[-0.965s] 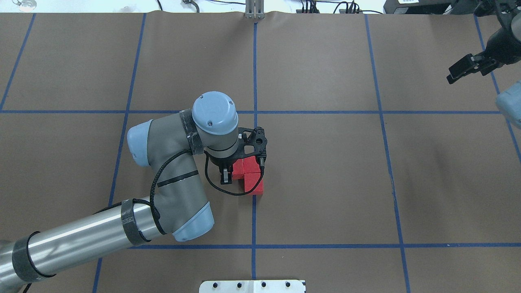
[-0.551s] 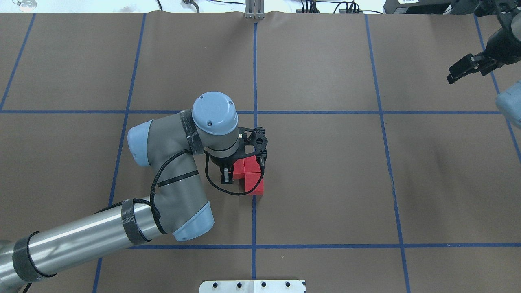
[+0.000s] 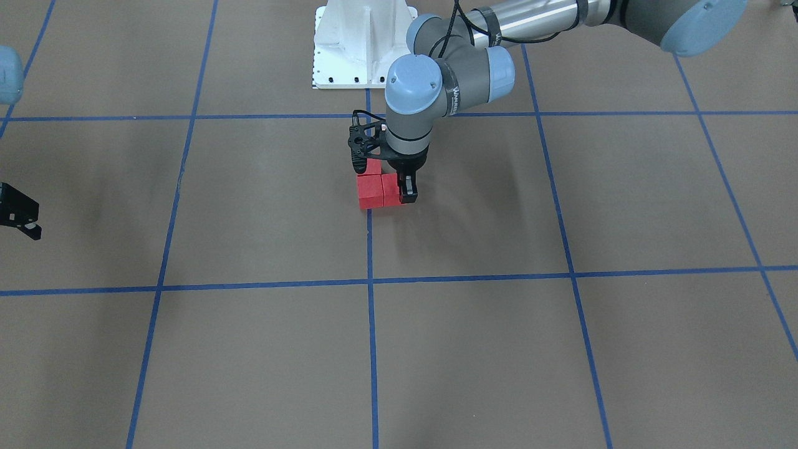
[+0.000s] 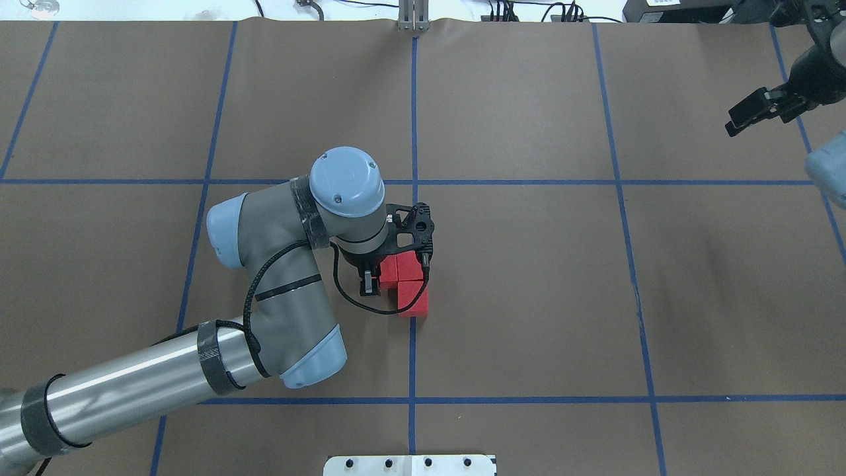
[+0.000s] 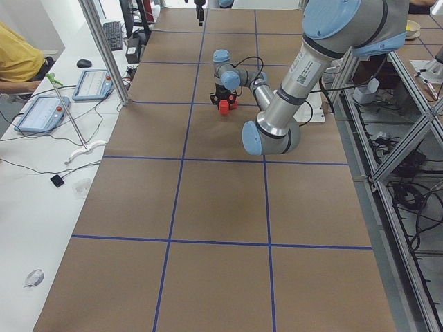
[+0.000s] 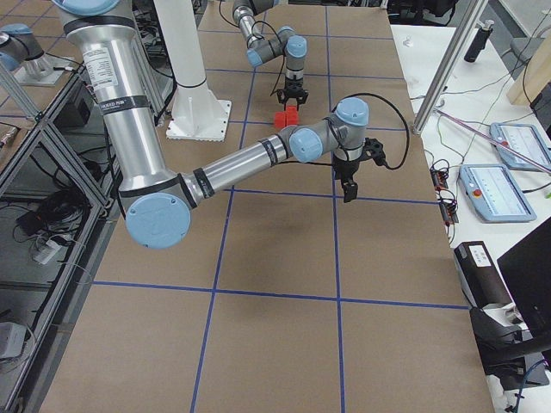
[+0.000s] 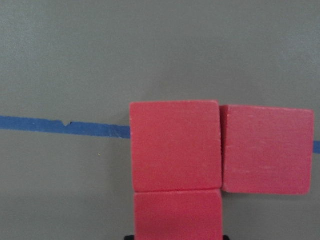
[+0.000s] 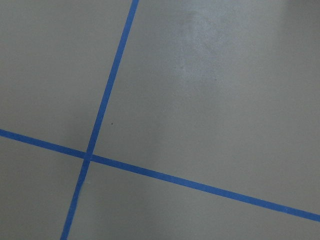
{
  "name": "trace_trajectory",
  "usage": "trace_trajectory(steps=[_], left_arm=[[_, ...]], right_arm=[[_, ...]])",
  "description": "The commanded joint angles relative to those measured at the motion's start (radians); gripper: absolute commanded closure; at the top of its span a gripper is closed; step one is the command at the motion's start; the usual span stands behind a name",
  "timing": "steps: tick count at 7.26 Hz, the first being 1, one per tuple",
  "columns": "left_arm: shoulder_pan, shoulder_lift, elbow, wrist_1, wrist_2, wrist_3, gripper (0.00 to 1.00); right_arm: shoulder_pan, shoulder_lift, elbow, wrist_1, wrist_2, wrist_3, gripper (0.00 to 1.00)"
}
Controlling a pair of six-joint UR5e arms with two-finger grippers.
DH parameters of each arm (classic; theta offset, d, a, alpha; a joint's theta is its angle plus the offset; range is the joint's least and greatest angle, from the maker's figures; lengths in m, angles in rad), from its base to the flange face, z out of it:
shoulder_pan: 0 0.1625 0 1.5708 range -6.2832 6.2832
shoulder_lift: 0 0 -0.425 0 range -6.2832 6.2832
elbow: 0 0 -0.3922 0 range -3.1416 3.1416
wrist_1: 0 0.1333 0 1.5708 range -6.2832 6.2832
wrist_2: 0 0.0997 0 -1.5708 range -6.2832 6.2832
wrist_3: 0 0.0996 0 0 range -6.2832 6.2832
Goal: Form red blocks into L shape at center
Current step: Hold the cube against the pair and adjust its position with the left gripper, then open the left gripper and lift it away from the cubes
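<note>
Three red blocks (image 4: 411, 285) lie touching in an L on the brown floor, with two of them on the central blue tape line (image 4: 413, 357). They also show in the front view (image 3: 374, 189) and the left wrist view (image 7: 175, 145). My left gripper (image 4: 370, 277) hangs straight down at the L's short arm, and the block there (image 7: 177, 215) is nearest to it. One finger (image 3: 407, 189) shows beside that block; the other is hidden under the wrist. The jaws look open and hold nothing. My right gripper (image 4: 757, 123) is open and empty, high at the far right.
The white stand sits at the near edge on the centre line. A metal post (image 4: 414, 16) stands at the far edge. The right wrist view shows only brown floor and a tape crossing (image 8: 87, 156). My left arm's elbow (image 4: 284, 317) lies left of the blocks.
My left wrist has shifted very slightly up and left in the overhead view. The three blocks and my right arm have stayed in place.
</note>
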Motion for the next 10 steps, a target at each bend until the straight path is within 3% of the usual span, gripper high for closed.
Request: trace_trajectory(steps=[1, 5, 8, 10], left_arm=[[-0.001, 0.001, 0.008, -0.015, 0.001, -0.002, 0.04], [-0.013, 0.002, -0.016, -0.012, 0.001, -0.002, 0.00], [-0.032, 0.040, -0.183, 0.072, -0.003, 0.002, 0.00], [-0.105, 0.053, -0.243, 0.126, -0.004, -0.002, 0.00]], right_arm=[[0.000, 0.000, -0.001, 0.000, -0.001, 0.000, 0.01], [0.000, 0.000, -0.001, 0.000, -0.001, 0.000, 0.01], [0.000, -0.002, 0.000, 0.000, -0.001, -0.002, 0.01], [0.000, -0.005, 0.000, 0.000, 0.001, -0.011, 0.01]])
